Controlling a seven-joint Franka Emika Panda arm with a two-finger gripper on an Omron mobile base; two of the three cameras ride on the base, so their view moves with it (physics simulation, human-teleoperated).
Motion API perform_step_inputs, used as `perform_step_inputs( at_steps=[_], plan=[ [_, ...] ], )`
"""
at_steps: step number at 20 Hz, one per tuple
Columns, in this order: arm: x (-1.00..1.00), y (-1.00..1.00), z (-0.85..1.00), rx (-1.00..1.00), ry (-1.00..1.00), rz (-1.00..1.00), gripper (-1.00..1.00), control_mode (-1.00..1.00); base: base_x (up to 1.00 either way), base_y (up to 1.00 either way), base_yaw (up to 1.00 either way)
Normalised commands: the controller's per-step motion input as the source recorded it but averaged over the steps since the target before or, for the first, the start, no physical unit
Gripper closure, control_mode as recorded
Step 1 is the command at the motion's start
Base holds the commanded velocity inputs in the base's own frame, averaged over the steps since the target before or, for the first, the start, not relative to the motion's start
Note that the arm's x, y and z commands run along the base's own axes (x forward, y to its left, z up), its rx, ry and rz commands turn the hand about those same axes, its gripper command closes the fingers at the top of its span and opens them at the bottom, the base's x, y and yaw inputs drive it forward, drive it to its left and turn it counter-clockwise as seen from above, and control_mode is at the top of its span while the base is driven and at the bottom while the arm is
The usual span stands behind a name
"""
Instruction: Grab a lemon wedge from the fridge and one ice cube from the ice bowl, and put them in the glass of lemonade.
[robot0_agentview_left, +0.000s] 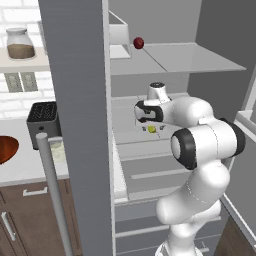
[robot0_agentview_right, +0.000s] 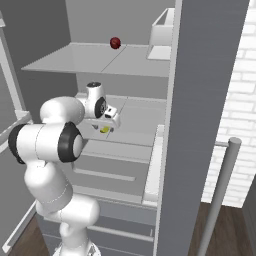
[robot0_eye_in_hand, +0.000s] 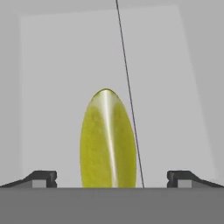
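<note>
Both fingertips stand wide apart around the lemon wedge (robot0_eye_in_hand: 108, 140) in my hand view; base views add the fridge (robot0_agentview_left: 80, 125) shelf beneath my gripper (robot0_agentview_left: 151, 125).

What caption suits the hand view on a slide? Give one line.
Open gripper poised over the lemon wedge on a pale grey fridge shelf, fingertips wide on either side.

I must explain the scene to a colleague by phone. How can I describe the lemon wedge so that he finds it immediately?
Look into the open fridge, at the middle shelf. The lemon wedge lies there, directly under the open end effector. It is tiny and bright yellow, unlike the dark red round fruit one shelf higher.
</note>
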Motion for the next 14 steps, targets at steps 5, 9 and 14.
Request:
perform_step_inputs(
  at_steps=[5,9,14],
  plan=[
    [-0.03,0.00,-0.19,0.00,0.00,0.00,-1.00,-1.00,0.00,0.00,0.00],
    [0.00,0.00,-0.21,0.00,0.03,0.00,-1.00,-1.00,0.00,0.00,0.00],
    [0.00,0.00,-0.23,0.00,0.01,0.00,1.00,-1.00,0.00,0.00,0.00]
  ],
)
